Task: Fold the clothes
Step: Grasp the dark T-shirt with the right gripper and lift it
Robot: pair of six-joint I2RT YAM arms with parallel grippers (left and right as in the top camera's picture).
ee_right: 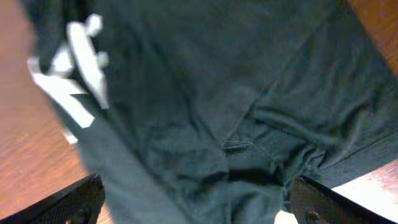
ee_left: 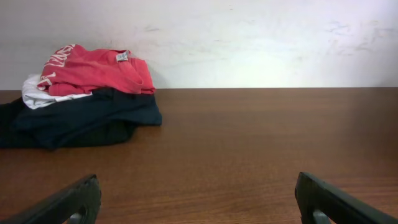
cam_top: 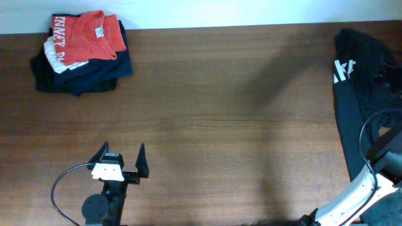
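Where the table point(cam_top: 220, 94) meets the overhead view's right edge, the black shirt point(cam_top: 358, 94) lies rumpled, and the frame cuts off its far side. White letters point(cam_top: 344, 70) show near its upper left, too few to read. The right arm point(cam_top: 358, 194) reaches up from the lower right corner onto the cloth, but its dark gripper cannot be picked out against the dark fabric from above.

In the right wrist view the right gripper point(ee_right: 196, 199) hangs over the shirt point(ee_right: 205, 93) with its jaws spread wide and only cloth showing between them. Whether the fingers point(ee_right: 81, 196) touch the fabric cannot be told. The letters point(ee_right: 81, 56) there are blurred.

The left gripper point(cam_top: 123, 150) sits well apart from the shirt, over bare wood at lower left, jaws wide and empty. Its wrist view point(ee_left: 198, 199) faces a pile at the back left: a red shirt point(ee_left: 93, 71) on white cloth point(ee_left: 37, 96) and navy garments point(ee_left: 81, 118).
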